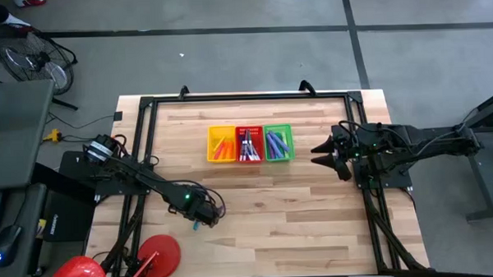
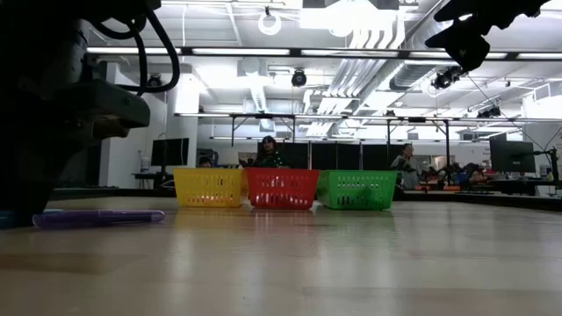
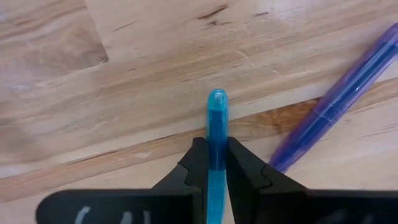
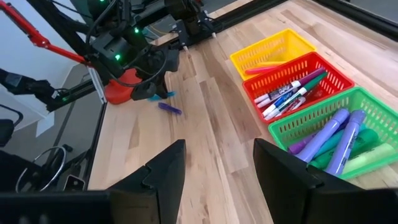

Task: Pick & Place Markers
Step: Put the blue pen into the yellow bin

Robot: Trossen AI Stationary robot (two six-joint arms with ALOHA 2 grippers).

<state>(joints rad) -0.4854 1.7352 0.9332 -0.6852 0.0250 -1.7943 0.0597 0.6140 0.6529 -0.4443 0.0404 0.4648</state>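
Observation:
My left gripper (image 1: 201,216) is low over the near-left part of the table, shut on a light blue marker (image 3: 217,124). A purple marker (image 3: 339,102) lies flat on the wood just beside it, and the low view shows that purple marker (image 2: 97,217) too. Three mesh baskets stand in a row at the table's middle: yellow (image 1: 222,144) with orange markers, red (image 1: 248,143) with white and red ones, green (image 1: 278,143) with purple, blue and green ones. My right gripper (image 4: 217,168) is open, above the table to the right of the green basket. My left gripper pinches the light blue marker's barrel (image 3: 217,155) between its two fingers. The fingers point down across the marker, whose rounded end (image 3: 217,99) sticks out past the fingertips. They come from almost straight above. Whether the marker touches the wood I cannot tell.
A black frame rail (image 1: 148,150) runs around the table's left, far and right sides. A red round thing (image 1: 160,255) sits at the near-left corner. Bare wood lies between the baskets and the near edge. People sit in the room beyond (image 2: 268,151).

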